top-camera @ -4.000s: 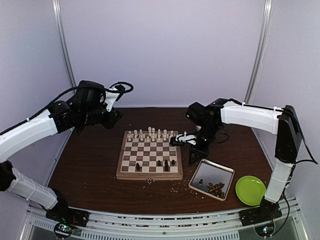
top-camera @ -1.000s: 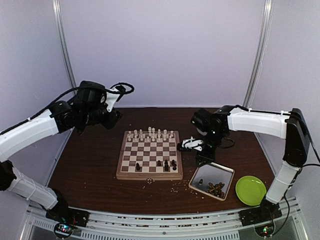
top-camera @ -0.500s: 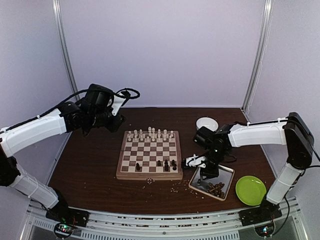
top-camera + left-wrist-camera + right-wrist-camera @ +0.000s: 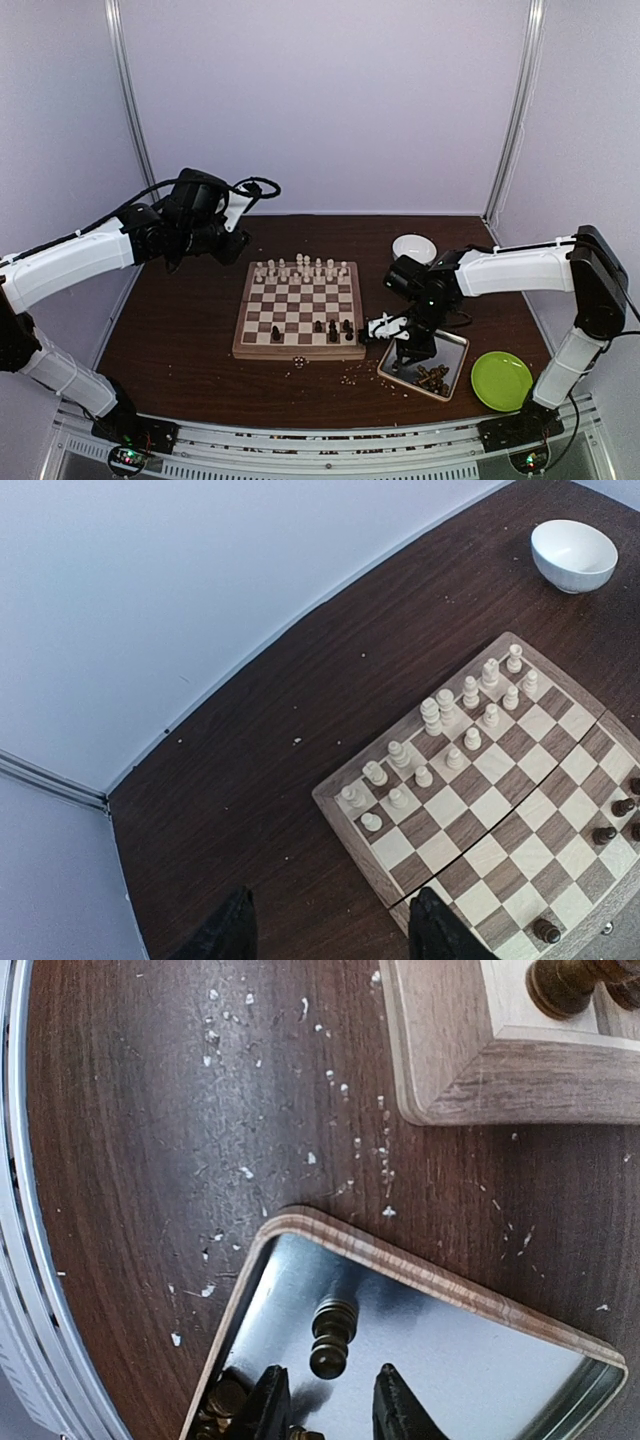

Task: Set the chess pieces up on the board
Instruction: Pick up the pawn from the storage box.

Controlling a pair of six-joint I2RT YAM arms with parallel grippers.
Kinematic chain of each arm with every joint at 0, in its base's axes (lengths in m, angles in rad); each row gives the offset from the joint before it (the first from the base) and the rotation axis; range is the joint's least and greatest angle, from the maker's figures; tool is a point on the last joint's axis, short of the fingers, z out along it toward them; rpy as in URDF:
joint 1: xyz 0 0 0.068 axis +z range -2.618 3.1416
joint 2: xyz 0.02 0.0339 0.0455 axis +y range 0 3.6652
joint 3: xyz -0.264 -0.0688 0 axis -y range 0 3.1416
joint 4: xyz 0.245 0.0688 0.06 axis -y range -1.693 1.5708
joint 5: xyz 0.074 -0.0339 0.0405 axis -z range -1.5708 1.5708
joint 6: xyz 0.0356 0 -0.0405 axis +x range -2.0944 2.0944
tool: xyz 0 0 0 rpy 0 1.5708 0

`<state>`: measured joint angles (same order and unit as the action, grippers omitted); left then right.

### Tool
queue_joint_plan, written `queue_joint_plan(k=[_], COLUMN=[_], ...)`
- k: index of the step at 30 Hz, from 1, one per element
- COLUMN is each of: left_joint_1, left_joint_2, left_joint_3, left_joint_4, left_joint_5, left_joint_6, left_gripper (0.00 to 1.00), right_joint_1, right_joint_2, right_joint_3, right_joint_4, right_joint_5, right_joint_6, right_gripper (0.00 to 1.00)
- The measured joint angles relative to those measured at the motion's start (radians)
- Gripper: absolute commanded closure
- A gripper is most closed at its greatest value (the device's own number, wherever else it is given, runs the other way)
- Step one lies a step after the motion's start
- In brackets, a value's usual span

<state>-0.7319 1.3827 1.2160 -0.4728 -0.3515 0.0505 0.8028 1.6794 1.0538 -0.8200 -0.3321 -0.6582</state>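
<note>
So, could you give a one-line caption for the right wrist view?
Right gripper, jaws open, poised over a dark chess piece in the metal tray, near the board's corner.

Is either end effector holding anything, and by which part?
Nothing is held. Left end effector: open, empty. Right end effector: open, near a dark brown wooden chessman lying in the shiny metal tray.

Chess pieces crowd the far two rows of the board, and a few stand along its near rows. Just right of the board's near corner lies a tray holding more pieces. A plate lies further right, and a bowl sits behind and to the right.
</note>
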Motion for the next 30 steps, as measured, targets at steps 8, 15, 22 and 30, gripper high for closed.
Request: queue_joint_plan(k=[8, 15, 22, 30], left_joint_1=[0.0, 0.0, 0.0, 0.0], left_joint_2=[0.003, 0.005, 0.006, 0.013], left_joint_3=[0.002, 0.002, 0.002, 0.004], left_joint_4=[0.0, -0.001, -0.001, -0.003], left_joint_5=[0.0, 0.001, 0.009, 0.016], left_joint_6=[0.0, 0.0, 0.0, 0.0], left_gripper=[0.47, 0.47, 0.47, 0.47], right_joint_1=[0.01, 0.01, 0.001, -0.078], right_joint_2=[0.012, 0.051, 0.086, 0.142], right_joint_3=[0.002, 0.017, 0.056, 0.105], right_joint_4=[-0.003, -0.016, -0.028, -0.08], right_joint_5=[-0.012, -0.031, -0.057, -0.172], right_joint_6=[-0.007, -0.004, 0.009, 0.01], right_gripper=[0.81, 0.89, 0.97, 1.0])
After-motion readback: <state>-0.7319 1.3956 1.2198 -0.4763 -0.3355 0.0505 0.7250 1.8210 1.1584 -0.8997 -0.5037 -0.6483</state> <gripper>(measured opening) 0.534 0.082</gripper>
